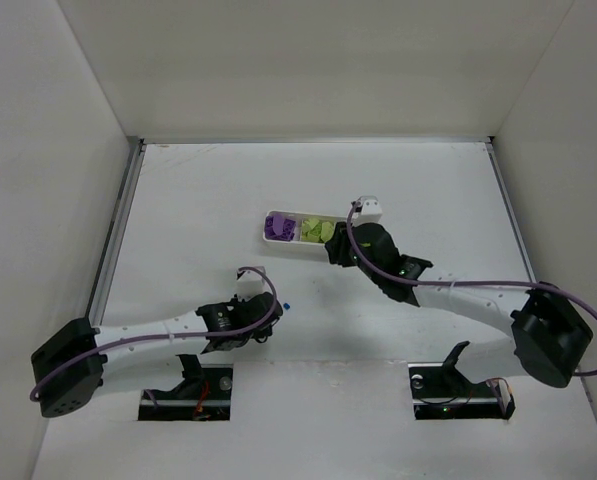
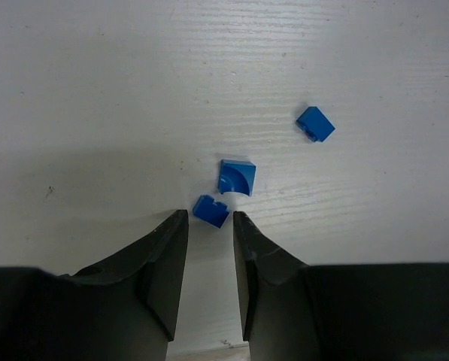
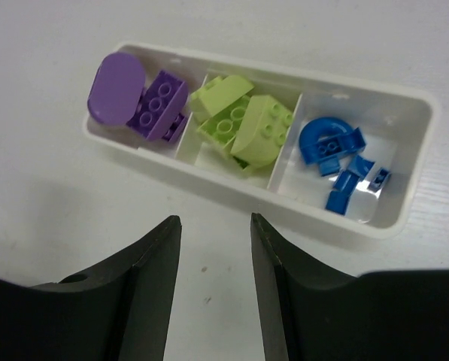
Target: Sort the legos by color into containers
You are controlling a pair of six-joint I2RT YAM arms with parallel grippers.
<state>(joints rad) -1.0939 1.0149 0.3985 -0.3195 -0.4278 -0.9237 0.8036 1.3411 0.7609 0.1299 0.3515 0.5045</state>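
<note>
Lining up left gripper (image 2: 209, 217), jaws slightly apart, on blue brick (image 2: 210, 210) lying on tabletop (image 2: 96, 90) at its tips. I should drop lower, centre, then close. Right gripper (image 3: 215, 220) empty, jaws apart, just beside tray (image 3: 337, 226).

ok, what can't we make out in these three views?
Top view: the tray's right section is hidden under the right arm.
Top view: loose blue pieces too small; one speck shows, the rest sit under the left gripper.
Left wrist: whether the nearest blue piece touches the fingertips.
Right wrist: piled purple bricks and green bricks cover lower ones; counts unclear.
</note>
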